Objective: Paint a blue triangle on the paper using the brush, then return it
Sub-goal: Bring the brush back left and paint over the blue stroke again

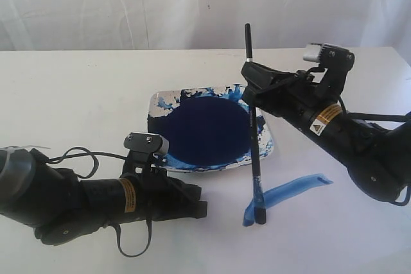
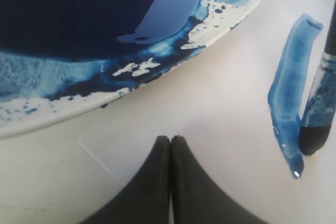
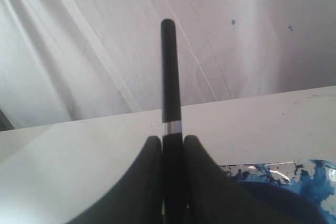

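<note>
Clamping the brush (image 1: 255,152) high on its handle, the right gripper (image 1: 250,85) holds it nearly upright at centre right of the exterior view, bristles touching the paper (image 1: 334,235) at the lower left end of 1 blue stroke (image 1: 292,190), while the left gripper (image 1: 200,205), pinched together and empty, rests at lower left beside the dish (image 1: 156,102)

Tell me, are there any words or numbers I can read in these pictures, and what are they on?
No text here can be read.
Left arm's yellow band: tiny print, too blurred to read.
Right arm's yellow band: tiny print, too blurred to read.
White sticker beside it: a small dark mark, maybe a warning sign, too small to read.
The brush and dish: no writing visible.
</note>
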Tool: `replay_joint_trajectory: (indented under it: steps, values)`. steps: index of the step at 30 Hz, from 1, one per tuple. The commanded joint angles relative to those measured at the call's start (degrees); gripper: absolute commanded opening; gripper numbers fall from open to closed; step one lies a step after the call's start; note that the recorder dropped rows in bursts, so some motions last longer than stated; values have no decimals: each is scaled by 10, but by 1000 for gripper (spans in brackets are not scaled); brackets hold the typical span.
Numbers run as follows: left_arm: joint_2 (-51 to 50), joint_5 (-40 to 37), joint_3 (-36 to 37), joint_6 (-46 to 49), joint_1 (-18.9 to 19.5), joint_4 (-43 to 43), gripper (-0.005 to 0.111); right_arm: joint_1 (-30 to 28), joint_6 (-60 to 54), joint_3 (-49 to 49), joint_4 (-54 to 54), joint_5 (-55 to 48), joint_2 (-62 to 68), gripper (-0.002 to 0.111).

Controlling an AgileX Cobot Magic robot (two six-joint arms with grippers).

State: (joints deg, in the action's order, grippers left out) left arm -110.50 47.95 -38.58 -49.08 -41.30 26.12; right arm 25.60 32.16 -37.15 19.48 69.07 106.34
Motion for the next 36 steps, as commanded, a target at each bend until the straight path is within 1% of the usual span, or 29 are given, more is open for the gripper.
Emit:
replay_joint_trajectory:
  steps: [1, 5, 13, 16, 19, 21, 26, 36]
  values:
    - [4, -11, 2, 1, -1, 1, 0, 2, -7, -2, 16, 9, -1, 0]
    - [4, -11, 2, 1, -1, 1, 0, 2, -7, 2, 27, -9, -13, 0]
    - [4, -11, 2, 1, -1, 1, 0, 0, -38, 46, 31, -44, -71, 0]
    - [4, -11, 2, 1, -1, 1, 0, 0, -39, 56, 29, -34, -82, 0]
    - [4, -11, 2, 1, -1, 1, 0, 0, -35, 56, 32, 9, -85, 0]
    - [4, -11, 2, 1, -1, 1, 0, 0, -35, 56, 26, 9, -85, 0]
    - [4, -11, 2, 1, -1, 1, 0, 0, -35, 39, 16, 9, -78, 0]
    - [4, -11, 2, 1, -1, 1, 0, 2, -15, -10, 15, 9, -13, 0]
